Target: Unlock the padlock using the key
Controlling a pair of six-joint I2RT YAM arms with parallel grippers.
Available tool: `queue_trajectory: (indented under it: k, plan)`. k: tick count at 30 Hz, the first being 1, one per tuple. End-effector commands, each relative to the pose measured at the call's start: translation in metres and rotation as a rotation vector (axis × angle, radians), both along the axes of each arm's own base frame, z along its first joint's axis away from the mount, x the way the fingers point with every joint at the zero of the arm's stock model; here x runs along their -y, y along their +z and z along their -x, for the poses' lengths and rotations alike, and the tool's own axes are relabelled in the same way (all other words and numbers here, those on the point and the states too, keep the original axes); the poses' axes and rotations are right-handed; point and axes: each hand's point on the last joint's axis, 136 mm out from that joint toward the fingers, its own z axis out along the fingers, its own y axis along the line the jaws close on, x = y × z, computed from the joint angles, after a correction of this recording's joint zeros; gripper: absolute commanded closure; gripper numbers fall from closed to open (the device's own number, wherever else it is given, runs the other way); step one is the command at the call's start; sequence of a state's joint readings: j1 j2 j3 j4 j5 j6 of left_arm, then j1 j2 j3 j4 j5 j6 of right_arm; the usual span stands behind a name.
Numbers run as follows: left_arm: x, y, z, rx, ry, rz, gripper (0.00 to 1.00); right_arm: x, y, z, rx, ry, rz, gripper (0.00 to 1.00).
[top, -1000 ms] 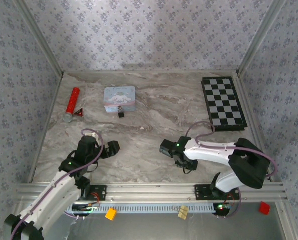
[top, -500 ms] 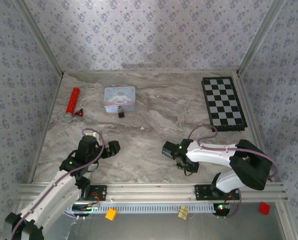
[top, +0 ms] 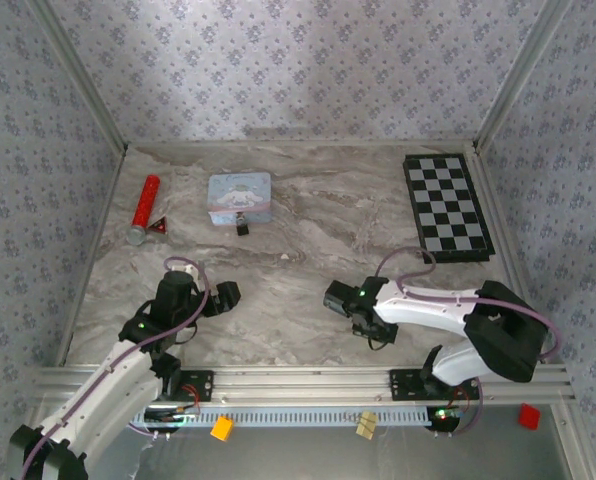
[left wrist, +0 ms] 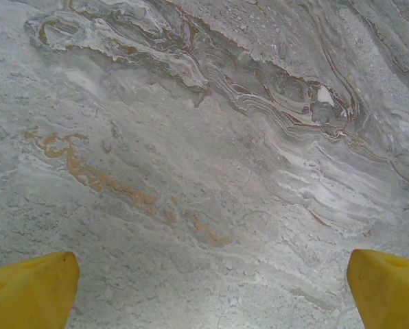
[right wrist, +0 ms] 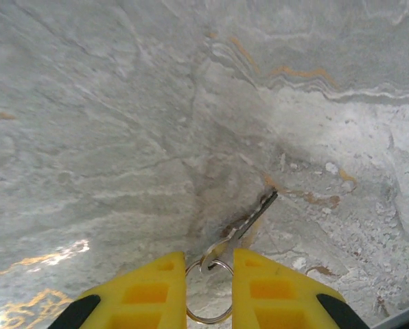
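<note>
a marble-patterned table (top: 308,190) sits inside walls of floral wallpaper. at the far left lie a red cylinder (top: 143,208) and, just beside it, a small red triangle (top: 160,227). a pale blue tin (top: 240,197) stands to their right, and the padlock (top: 243,227) rests on the table at the tin's near edge, touching it or nearly so. a chessboard (top: 448,207) lies at the far right.

the right gripper (top: 376,338) is low over the near middle of the table, well apart from the padlock. in the right wrist view its yellow fingers (right wrist: 146,288) are drawn close together, and the right gripper (right wrist: 209,264) pinches the key (right wrist: 249,221) at its head and ring (right wrist: 208,317). the blade points away from the fingers and lies low against the marble.

the left gripper (top: 225,294) hangs over the near left of the table. in the left wrist view the left gripper (left wrist: 211,288) has its fingers (left wrist: 33,291) spread wide, with bare marble between them.
</note>
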State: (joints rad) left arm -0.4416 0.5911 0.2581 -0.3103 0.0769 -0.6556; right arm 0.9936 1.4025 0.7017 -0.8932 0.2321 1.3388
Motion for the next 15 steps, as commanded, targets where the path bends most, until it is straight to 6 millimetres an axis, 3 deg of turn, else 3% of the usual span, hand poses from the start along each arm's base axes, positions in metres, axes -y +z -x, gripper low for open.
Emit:
queue_trajectory:
  k: [1,15]
  plan:
    - [0.003,0.020,-0.009,0.062,-0.008,0.000,0.00,0.001,0.012,-0.007,0.043,0.013,0.006,0.87]
    - [0.004,0.021,-0.011,0.060,-0.011,-0.005,0.00,-0.013,0.017,-0.020,0.101,0.039,-0.083,0.86]
